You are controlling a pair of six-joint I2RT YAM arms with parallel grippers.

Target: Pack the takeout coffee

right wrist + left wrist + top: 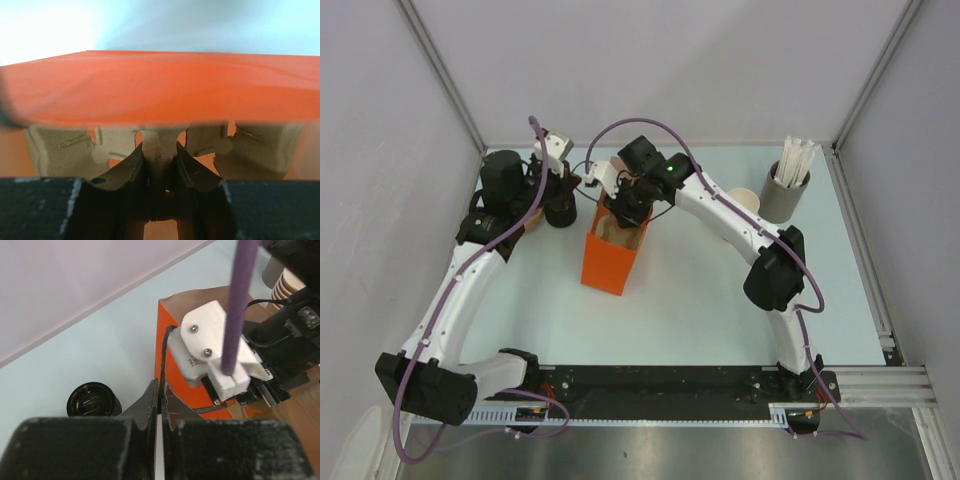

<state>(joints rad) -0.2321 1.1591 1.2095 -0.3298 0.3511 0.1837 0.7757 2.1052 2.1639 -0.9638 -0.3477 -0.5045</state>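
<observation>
An orange paper bag (pixel 605 255) stands mid-table and shows in the left wrist view (pixel 195 375) and the right wrist view (pixel 165 85). My right gripper (pixel 628 212) reaches into its open top and is part open around the middle tab of a brown cardboard cup carrier (pixel 60 150) inside. My left gripper (pixel 578 192) is by the bag's left edge, jaws together (pixel 161 390). A thin dark line runs up from their gap; I cannot tell if it is pinched. No single tan cup or single lid shows.
A stack of black lids (pixel 560 212) stands left of the bag, also in the left wrist view (pixel 92 400). A stack of tan cups (pixel 748 200) and a grey cylinder of white sticks (pixel 786 190) stand at the back right. Grey walls enclose the table.
</observation>
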